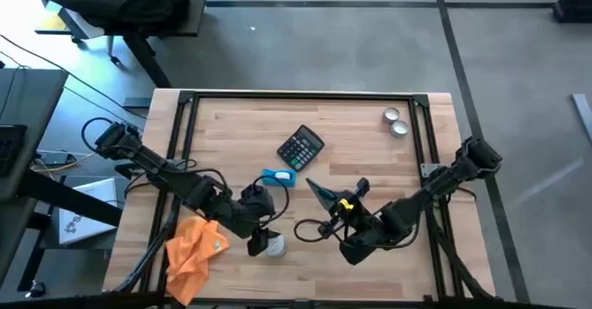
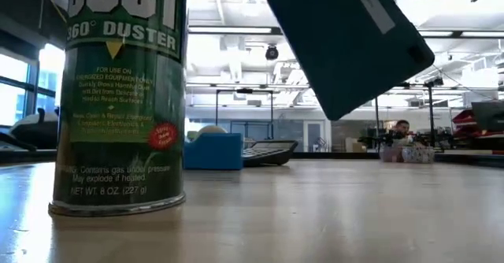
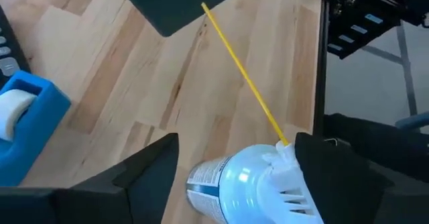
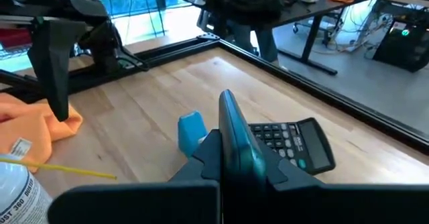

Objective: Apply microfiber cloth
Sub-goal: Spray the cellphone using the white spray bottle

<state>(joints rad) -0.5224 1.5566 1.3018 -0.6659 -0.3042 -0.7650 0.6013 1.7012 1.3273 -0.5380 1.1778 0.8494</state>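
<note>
The orange microfiber cloth (image 1: 194, 249) lies crumpled near the table's front left; it also shows in the right wrist view (image 4: 40, 127). A green duster can (image 2: 118, 98) with a white top (image 3: 255, 184) and a yellow straw (image 3: 241, 73) stands upright beside it. My left gripper (image 1: 262, 238) is open, one finger on either side of the can's top. My right gripper (image 1: 338, 204) is shut on a flat dark teal slab (image 4: 231, 133), held in the air right of the can. My left gripper may touch the can's white nozzle (image 3: 288, 167) with one finger (image 3: 335, 177), but I cannot tell. My right gripper pinches the teal slab's two flat faces (image 4: 236, 163) between its two fingers, at the slab's near end. The slab stands on edge, reaches forward past the fingers, and hangs tilted, lifted clear of the table (image 2: 350, 42).
A black calculator (image 1: 301, 147) and a small blue tape dispenser lie mid-table beyond the grippers. Two small round tins (image 1: 396, 121) stand at the far right. A black frame rail (image 1: 305, 96) borders the table.
</note>
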